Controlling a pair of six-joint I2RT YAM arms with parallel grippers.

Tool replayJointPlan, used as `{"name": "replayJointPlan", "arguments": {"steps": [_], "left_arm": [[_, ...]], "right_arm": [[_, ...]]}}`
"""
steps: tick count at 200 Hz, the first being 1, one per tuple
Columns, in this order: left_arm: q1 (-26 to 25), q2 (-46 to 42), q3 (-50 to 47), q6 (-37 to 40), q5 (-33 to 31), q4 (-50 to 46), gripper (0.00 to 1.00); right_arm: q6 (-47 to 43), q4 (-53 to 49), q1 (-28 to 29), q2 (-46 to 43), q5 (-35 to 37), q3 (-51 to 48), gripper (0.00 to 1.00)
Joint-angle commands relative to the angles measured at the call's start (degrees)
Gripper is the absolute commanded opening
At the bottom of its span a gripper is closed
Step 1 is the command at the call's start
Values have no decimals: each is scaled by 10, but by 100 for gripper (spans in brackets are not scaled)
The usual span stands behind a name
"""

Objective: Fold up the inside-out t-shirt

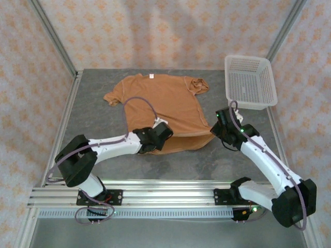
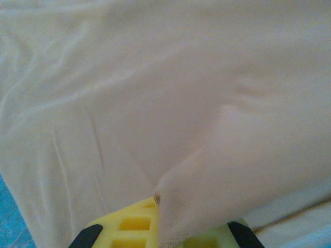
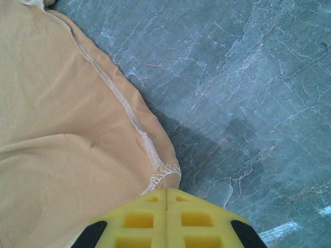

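At the far right edge of the table, a white rectangular plastic mesh basket (image 1: 251,81), apart from the garment and just beyond the wrist of the right arm. Along the near edge, a silver aluminium rail (image 1: 155,196) carrying both arm bases. Above the cloth, a loop of lilac cable (image 1: 137,98) arching from the left arm and crossing part of the shirt from the top view.

Near the middle of the table, the inside-out t-shirt (image 1: 165,98) of orange-tan soft cloth, spread mostly flat, with collar and small white label (image 1: 151,76) toward the far wall and right sleeve bunched up.

At the near hem, the left gripper (image 1: 158,135) closed on the cloth; from the left wrist, a fold of fabric draped over its yellow fingers (image 2: 129,225). At the near right corner of the hem, the right gripper (image 1: 221,128) also closed, its yellow pads (image 3: 139,219) pressed together with the stitched hem corner (image 3: 165,175) caught at the tips.

Underneath, a grey stone-pattern table top (image 3: 248,103) with thin white veins. Around, pale wallpaper (image 1: 170,31) with small orange motifs, and slanted metal frame posts (image 1: 54,36) at the corners.
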Motion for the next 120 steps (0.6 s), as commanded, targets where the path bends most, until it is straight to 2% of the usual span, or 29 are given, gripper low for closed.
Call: {"name": "replayJointPlan", "arguments": {"steps": [1,23,44,57,70,97,120], "left_arm": [[1,-3,111,-43,117,-52,0],[1,43,208,-97,233,-54,0],[1,103,266,-158,324,-37,0],[2,136,282,-183,355,-21,0],[1,162,302,-190,358,-22,0],[8,212,350,-193,363,-42,0],[14,235,388,-199,374,-51,0]], "right_arm": [[-27,35,-41,30,0,14,0],[-67,69,-119,99,-40,41,0],[-97,71,-166,171,-77,76,0],[-105,66,-171,207,-107,87,0],[-105,72,-171,224,-145,77,0],[-118,55,-170,169,-154,39,28],[-131,52,-168,75,-184,-14,32]]}}
